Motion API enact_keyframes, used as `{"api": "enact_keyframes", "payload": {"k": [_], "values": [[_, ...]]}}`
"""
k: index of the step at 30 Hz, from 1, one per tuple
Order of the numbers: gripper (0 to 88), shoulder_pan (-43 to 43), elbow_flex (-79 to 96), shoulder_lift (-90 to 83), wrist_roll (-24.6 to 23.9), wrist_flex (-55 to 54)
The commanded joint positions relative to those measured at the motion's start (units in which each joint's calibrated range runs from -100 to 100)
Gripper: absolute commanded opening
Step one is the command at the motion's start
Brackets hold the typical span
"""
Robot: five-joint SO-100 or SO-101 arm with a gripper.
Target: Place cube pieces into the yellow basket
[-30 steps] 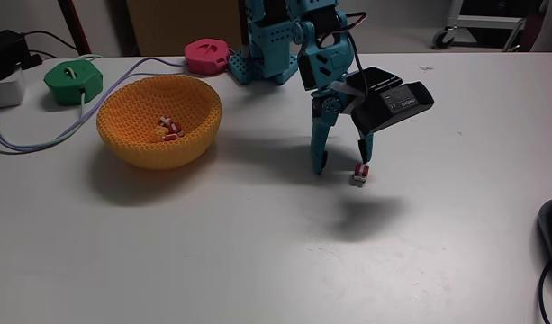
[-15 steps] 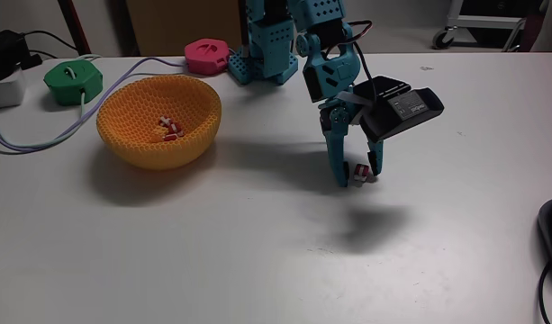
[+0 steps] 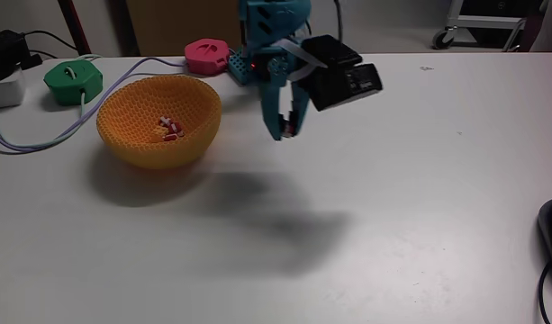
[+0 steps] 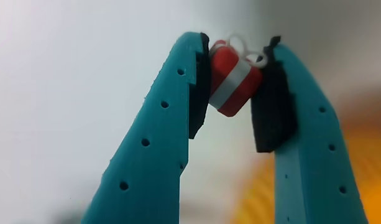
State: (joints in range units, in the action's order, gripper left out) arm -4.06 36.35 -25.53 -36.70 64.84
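White tabletop stretches across the fixed view, a green round device (image 3: pixel 73 81) and a pink one (image 3: pixel 206 55) parked along its far edge with cables trailing off to the left, and a dark object barely entering at the right border. Your teal gripper (image 3: pixel 290 133) hangs in the air above the table, to the right of the yellow basket (image 3: pixel 196 126) and well clear of the surface, with the black wrist camera housing (image 3: pixel 340 83) jutting out beside it. Seen from the wrist view, the jaws are closed to a narrow gap and pinch a red-and-white striped cube (image 4: pixel 232 78) between their dark pads (image 4: pixel 272 112), right at the tips; an orange blur at the lower right of that view is likely the basket's rim coming up. Inside the bowl, the fixed view shows a small cluster of cube pieces (image 3: pixel 170 128) already delivered, at least two by the look of them, though they are too small to count with confidence. No loose pieces can be made out on the open table in this frame. Judged from that, you are late in the job: the carried cube has yet to travel left over the rim and be let go.
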Motion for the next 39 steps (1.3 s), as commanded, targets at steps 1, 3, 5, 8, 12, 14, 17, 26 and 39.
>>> {"api": "enact_keyframes", "payload": {"k": [1,3,5,8,12,14,17,26,39], "values": [[0.0,15.2,-5.2,-7.8,7.8,12.4],[0.0,23.6,-3.0,-10.3,11.2,13.6],[0.0,30.6,-0.6,-10.6,14.2,13.9],[0.0,37.8,3.9,-10.0,15.9,12.7],[40.1,39.4,3.0,-10.3,21.5,12.9],[42.9,39.4,1.6,-10.5,22.4,14.4],[43.7,39.4,-0.5,-10.5,23.1,15.8],[0.0,26.9,-7.6,-13.0,20.3,9.2],[0.0,5.2,21.9,-41.5,28.8,8.8]]}}
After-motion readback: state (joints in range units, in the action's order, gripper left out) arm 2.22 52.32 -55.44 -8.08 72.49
